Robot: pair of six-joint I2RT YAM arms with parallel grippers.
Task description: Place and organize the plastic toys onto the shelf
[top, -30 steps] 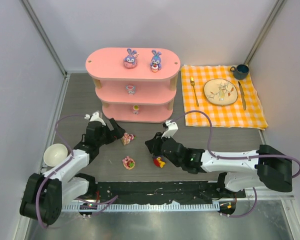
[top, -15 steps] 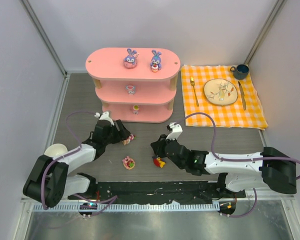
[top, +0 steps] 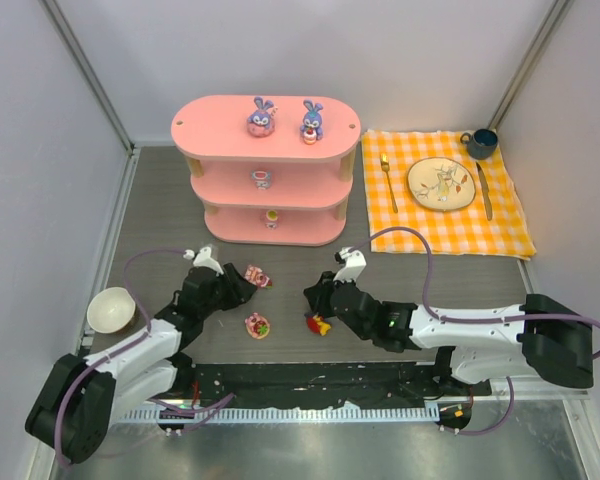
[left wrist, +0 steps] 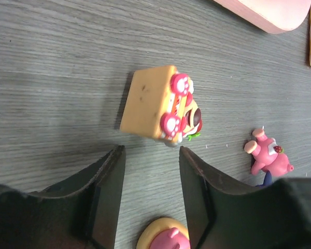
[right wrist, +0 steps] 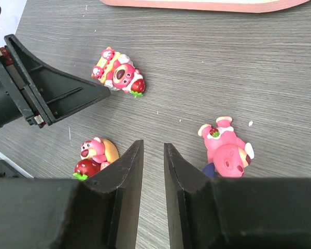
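Left wrist shows left gripper (left wrist: 150, 150) spread, empty, lined up behind the lying pink toy (left wrist: 158, 106), probably to pinch it; right gripper (right wrist: 153, 143) almost closed, empty.

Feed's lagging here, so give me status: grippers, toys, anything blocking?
Left gripper open, empty, cake-slice toy just ahead. Right gripper narrowly open, empty. Three toys on table, four on shelf. Nothing blocking.

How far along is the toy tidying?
Done: four toys stand on the shelf, two bunnies on top, one on each lower tier. In hand: nothing; the left end effector, open, points at a pink toy. Left: three toys on the table.
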